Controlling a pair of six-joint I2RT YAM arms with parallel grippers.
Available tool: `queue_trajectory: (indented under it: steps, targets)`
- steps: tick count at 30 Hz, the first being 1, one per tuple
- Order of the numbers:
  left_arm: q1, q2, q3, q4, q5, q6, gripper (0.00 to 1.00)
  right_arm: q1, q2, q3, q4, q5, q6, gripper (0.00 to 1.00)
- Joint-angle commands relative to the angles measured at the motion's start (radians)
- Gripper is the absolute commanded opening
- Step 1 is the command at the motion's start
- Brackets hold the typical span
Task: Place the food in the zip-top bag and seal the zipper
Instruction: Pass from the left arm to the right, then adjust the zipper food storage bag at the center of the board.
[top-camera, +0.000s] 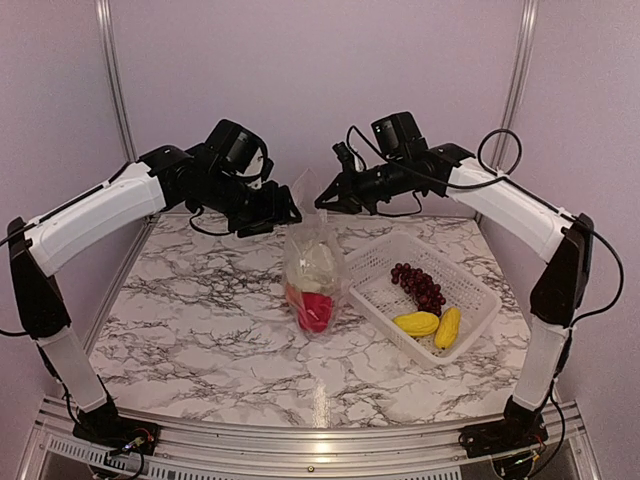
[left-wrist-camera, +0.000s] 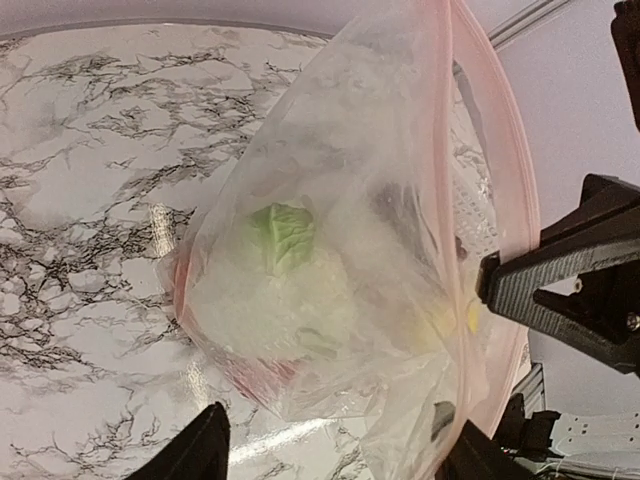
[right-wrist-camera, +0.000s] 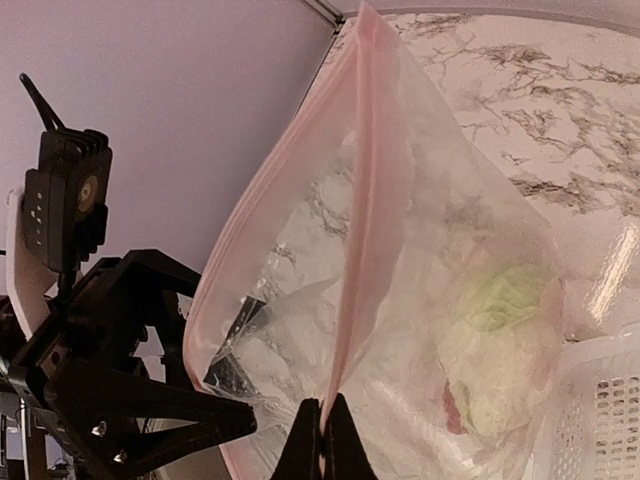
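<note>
Zip-top bag (top-camera: 315, 272) hangs upright between my two arms over the middle of the counter (top-camera: 200, 320), its bottom resting on or just above the marble; I cannot tell which. I judge the task roughly half done. The cauliflower (left-wrist-camera: 270, 290) sits inside the bag, and the red piece (top-camera: 315, 308) lies below it at the bottom. I cannot say for certain whether the orange fruit is in there too. The grape bunch (top-camera: 420, 285) and both yellow pieces (top-camera: 417, 323) lie in the white basket (top-camera: 390, 240) just to the right of the bag, so three items are left to load. The zipper (right-wrist-camera: 360, 200) is not sealed: from my right wrist its two pink strips curve well apart and the mouth gapes.

My right fingers (right-wrist-camera: 322, 425) are pressed together, pinching the near pink strip of the zipper at the bag's rim. That pinch looks like the only thing holding the bag up.

My left fingers (top-camera: 288, 214) are spread. From the left wrist the upper part of the bag passes between them, but they are not clamped on it, and I cannot tell whether either one brushes the plastic.
</note>
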Motion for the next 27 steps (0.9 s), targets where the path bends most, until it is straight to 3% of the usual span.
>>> queue_trajectory:
  steps: [1, 7, 12, 17, 20, 22, 24, 27]
  targets:
    - [0.004, -0.090, 0.038, -0.053, -0.058, 0.009, 0.97, 0.008, -0.037, -0.067, 0.020, 0.032, 0.002, 0.00]
    - [0.007, -0.272, -0.049, -0.055, -0.227, 0.108, 0.99, 0.006, -0.040, -0.045, 0.022, 0.018, 0.006, 0.00]
    - [0.009, -0.298, -0.038, -0.010, -0.291, 0.181, 0.99, 0.007, -0.037, -0.002, 0.010, 0.019, 0.010, 0.00]
    - [0.009, -0.294, -0.021, 0.028, -0.627, 0.150, 0.99, 0.008, -0.040, 0.023, 0.028, 0.001, 0.032, 0.00]
    - [0.021, -0.282, -0.081, 0.147, -0.522, 0.274, 0.99, 0.008, -0.041, 0.023, 0.034, -0.009, 0.040, 0.00]
    - [0.021, -0.270, -0.095, 0.227, -0.388, 0.244, 0.99, 0.007, -0.037, 0.028, 0.032, -0.015, 0.041, 0.00]
    - [0.019, -0.246, -0.084, 0.297, -0.262, 0.180, 0.83, 0.008, -0.038, 0.027, 0.034, -0.019, 0.045, 0.00]
    - [-0.008, -0.136, 0.067, 0.184, -0.188, 0.105, 0.68, 0.007, -0.035, 0.034, 0.034, -0.019, 0.043, 0.00]
